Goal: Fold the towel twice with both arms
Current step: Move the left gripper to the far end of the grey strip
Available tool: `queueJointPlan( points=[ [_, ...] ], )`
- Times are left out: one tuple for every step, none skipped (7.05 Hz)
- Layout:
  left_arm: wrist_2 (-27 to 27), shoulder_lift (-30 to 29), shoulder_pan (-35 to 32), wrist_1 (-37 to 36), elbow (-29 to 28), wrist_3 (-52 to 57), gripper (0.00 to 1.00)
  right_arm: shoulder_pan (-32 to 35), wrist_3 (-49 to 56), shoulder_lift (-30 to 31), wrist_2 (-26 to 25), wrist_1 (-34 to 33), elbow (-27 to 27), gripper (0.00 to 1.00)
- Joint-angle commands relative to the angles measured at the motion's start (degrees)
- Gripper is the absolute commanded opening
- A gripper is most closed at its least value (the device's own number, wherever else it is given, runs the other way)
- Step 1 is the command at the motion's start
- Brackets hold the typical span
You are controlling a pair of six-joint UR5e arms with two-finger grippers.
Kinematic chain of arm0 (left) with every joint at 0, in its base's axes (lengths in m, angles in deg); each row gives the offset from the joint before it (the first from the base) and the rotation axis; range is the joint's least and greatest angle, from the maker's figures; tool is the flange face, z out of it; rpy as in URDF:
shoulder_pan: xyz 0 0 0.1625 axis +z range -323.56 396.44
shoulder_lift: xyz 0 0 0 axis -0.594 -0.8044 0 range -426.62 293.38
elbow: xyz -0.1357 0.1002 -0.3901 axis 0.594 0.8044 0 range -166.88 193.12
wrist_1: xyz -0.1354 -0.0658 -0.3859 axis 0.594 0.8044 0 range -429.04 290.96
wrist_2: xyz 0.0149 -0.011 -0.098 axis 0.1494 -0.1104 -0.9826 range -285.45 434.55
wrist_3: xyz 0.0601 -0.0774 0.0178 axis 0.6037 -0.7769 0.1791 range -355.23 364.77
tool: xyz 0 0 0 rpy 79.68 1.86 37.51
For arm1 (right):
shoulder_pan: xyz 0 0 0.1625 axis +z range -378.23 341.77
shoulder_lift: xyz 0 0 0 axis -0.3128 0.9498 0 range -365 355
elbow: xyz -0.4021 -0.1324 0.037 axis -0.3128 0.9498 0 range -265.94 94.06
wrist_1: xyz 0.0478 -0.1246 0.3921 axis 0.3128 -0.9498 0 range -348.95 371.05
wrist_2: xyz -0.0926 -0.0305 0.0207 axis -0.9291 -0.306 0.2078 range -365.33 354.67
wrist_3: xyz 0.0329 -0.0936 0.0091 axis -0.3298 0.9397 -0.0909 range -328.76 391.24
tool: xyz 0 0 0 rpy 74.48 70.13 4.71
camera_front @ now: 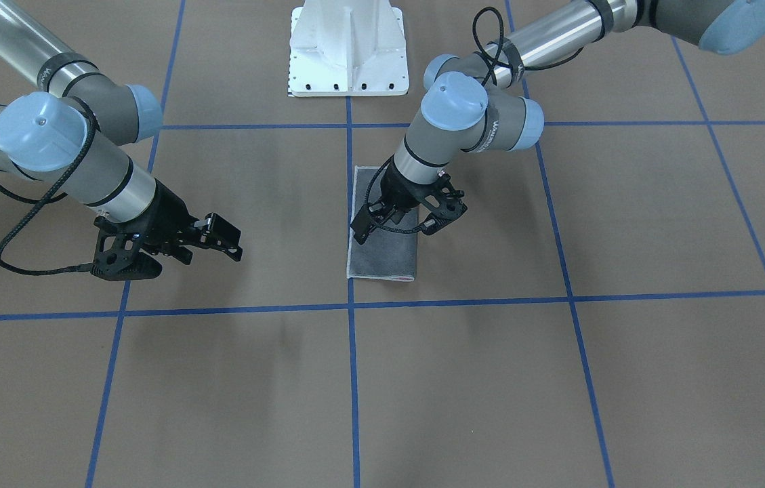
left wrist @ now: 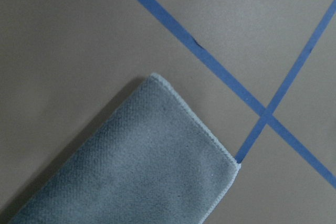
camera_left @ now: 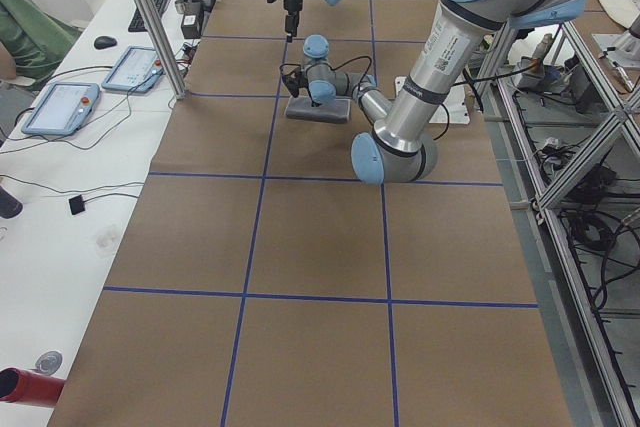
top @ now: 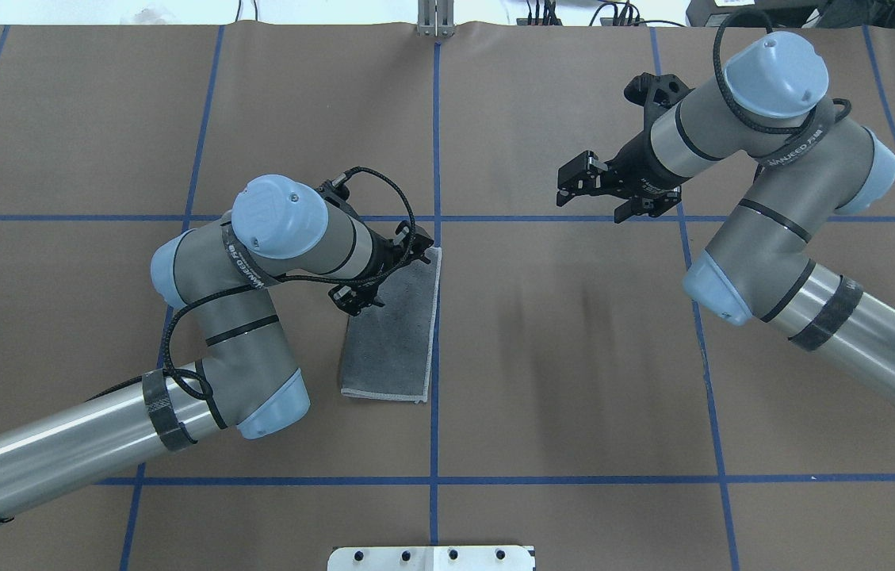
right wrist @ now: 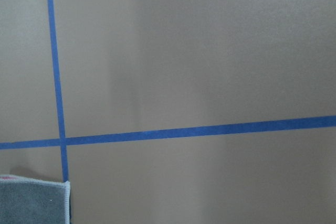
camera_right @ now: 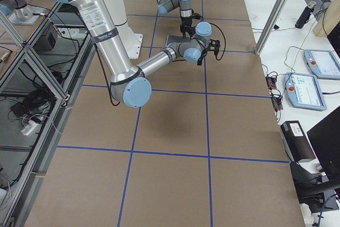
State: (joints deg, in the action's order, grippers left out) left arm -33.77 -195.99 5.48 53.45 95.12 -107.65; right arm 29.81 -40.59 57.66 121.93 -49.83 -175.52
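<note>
Hovering over the once-folded towel (camera_front: 382, 261), grey side up beside the centre tape line (camera_front: 353, 352), my left gripper (camera_front: 396, 227) had its jaws apart; my right gripper (camera_front: 209, 245) hung spread, well apart; I judged both should pinch one short edge's corners evenly.

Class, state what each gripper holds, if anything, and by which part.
Nothing appears held. The folded grey terry towel lies flat; the left gripper hovers over its far end, and the right gripper hangs off to the side.
</note>
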Motion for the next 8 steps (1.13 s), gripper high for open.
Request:
queueJointPlan(
  points=[
    [0.04, 0.69, 0.11, 0.29, -1.13, 0.36, 1.00, 0.03, 0.03, 0.09, 0.00, 0.07, 0.02, 1.00],
    [0.04, 1.21, 0.11, 0.82, -1.31, 0.54, 1.00, 0.03, 0.03, 0.00, 0.00, 0.15, 0.02, 1.00],
    [0.04, 1.48, -0.06, 0.82, -1.31, 0.62, 1.00, 0.03, -0.06, 0.00, 0.00, 0.15, 0.02, 1.00],
    [0.04, 1.74, -0.06, 0.82, -1.31, 0.63, 1.00, -0.06, -0.06, 0.00, 0.00, 0.15, 0.02, 1.00],
    [0.04, 1.92, -0.06, 0.82, -1.31, 0.63, 1.00, 0.03, -0.06, 0.00, 0.00, 0.15, 0.02, 1.00],
    [0.04, 1.92, -0.15, 0.82, -1.31, 0.71, 1.00, -0.06, -0.06, 0.09, 0.00, 0.15, 0.02, 1.00],
    [0.04, 1.92, -0.24, 0.74, -1.31, 1.67, 1.00, 0.03, -0.06, 0.09, 0.00, 0.15, 0.02, 1.00],
    [0.04, 1.92, -0.33, 0.74, -1.31, 1.77, 1.00, 0.03, -0.06, 0.09, 0.00, 0.15, 0.02, 1.00]
  ],
)
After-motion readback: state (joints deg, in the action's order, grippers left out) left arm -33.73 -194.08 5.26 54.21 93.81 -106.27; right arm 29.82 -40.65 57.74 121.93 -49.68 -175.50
